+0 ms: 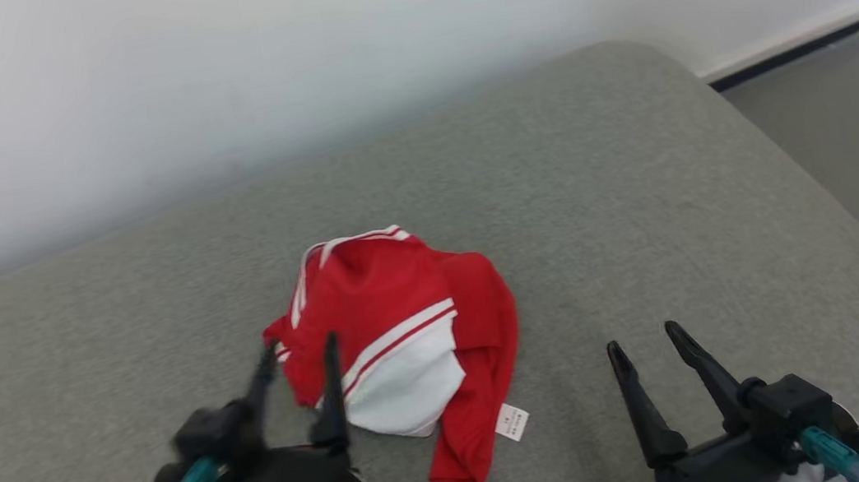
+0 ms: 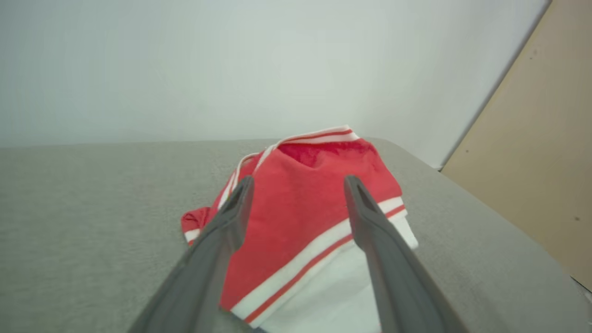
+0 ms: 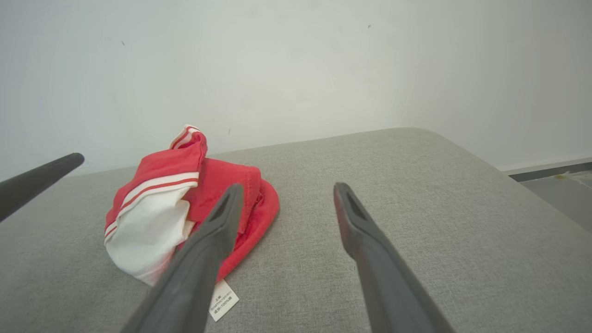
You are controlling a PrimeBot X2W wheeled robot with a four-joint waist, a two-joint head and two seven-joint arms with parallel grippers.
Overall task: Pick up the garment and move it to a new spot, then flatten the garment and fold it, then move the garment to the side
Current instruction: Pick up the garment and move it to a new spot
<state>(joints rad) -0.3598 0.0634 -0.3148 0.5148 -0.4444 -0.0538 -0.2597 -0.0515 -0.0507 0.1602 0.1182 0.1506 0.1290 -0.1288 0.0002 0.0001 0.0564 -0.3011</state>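
On the grey cushion in front of me, the red-and-white garment lies crumpled in a heap, its white label at the near edge. My left gripper has its fingers spread, tips at the heap's left side; I can't tell whether they touch it. My right gripper is also spread and empty, off to the right of the cloth.

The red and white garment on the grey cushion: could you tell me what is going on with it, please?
The robot seems about to pick it up. The red and white garment lies crumpled on the grey cushion, not yet folded. The left claw is open at the heap's left edge; the right claw, also open, is over bare cushion to its right, apart from it.
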